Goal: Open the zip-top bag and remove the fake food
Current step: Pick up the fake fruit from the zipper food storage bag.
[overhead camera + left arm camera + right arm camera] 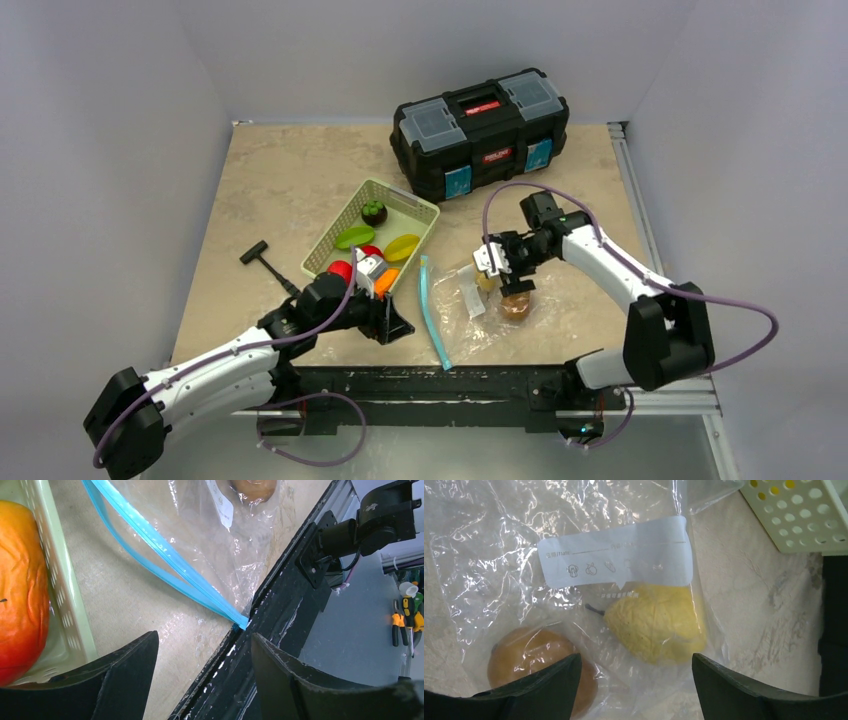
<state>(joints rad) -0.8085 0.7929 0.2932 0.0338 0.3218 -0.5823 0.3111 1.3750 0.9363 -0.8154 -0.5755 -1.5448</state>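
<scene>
The clear zip-top bag (470,310) lies flat at the front of the table, its teal zip strip (432,310) on the left side. Inside it lie fake food pieces: a yellow pear (656,625) and a brown fruit (524,652), under the bag's white label (619,555). My right gripper (636,662) hovers open just above them, holding nothing. My left gripper (205,655) stands open over the table's front edge, a little short of the near end of the zip strip (165,565), empty. Several more fake fruits sit in the green basket (405,196).
A black toolbox (480,130) stands at the back. A small black hammer-like tool (262,258) lies left of the basket. An orange-red fruit (20,590) rests against the basket wall (62,595). The black frame rail (450,380) runs along the front edge.
</scene>
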